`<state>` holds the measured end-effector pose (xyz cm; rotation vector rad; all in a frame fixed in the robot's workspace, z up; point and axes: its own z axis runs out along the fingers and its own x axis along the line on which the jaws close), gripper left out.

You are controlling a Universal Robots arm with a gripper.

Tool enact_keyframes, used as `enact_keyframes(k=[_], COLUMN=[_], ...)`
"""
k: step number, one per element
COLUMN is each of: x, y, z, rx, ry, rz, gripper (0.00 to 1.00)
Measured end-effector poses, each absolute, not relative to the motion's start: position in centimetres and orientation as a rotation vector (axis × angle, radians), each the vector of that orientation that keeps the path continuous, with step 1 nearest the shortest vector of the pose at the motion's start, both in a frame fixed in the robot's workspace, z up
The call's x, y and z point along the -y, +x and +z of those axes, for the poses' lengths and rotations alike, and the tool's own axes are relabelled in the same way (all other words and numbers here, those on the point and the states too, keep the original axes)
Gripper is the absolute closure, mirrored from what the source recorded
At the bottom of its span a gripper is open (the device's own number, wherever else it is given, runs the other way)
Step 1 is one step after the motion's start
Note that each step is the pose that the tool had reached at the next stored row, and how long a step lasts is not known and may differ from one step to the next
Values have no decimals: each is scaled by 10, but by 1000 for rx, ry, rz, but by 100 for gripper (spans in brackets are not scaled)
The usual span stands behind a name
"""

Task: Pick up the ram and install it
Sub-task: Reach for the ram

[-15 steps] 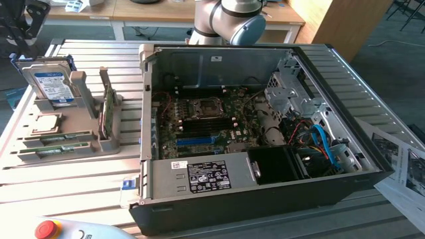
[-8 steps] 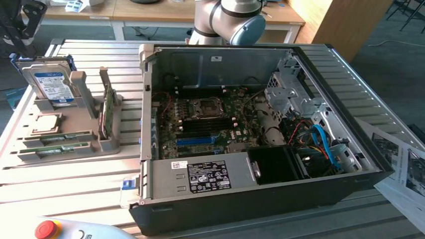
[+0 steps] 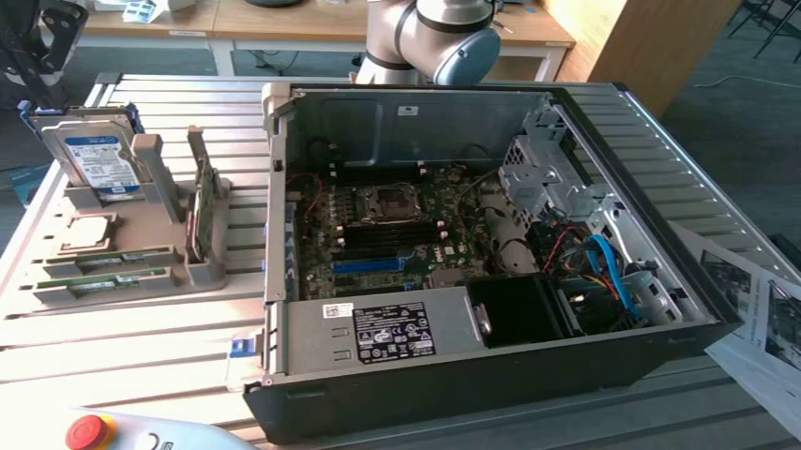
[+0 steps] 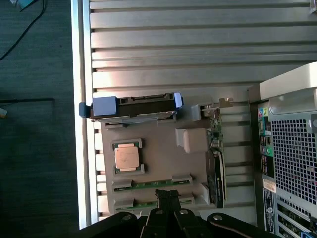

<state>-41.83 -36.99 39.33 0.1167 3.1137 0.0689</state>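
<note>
My gripper (image 4: pixel 167 196) hangs with its fingers shut on nothing above the ram (image 4: pixel 148 184). The ram sits in its groove at the end of the grey tray (image 4: pixel 158 153) opposite the hard drive (image 4: pixel 133 106), with a second stick (image 4: pixel 141 203) just beside it. I judge it light, stiff, thin and breakable, best pinched across its long upper edge; the room above is open, but the tall green card (image 4: pixel 218 168) stands near one end.

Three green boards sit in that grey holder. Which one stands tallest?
The broad green card, standing on edge at the side of the holder nearest the computer case. The two ram sticks are slim strips set low in it.
</note>
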Motion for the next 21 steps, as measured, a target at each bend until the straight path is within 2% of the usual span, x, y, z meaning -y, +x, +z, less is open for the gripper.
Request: enact_keyframes(k=[21], x=[392], y=[-418], z=[393], rx=[-3114], ry=[117], rz=[69], gripper=[90])
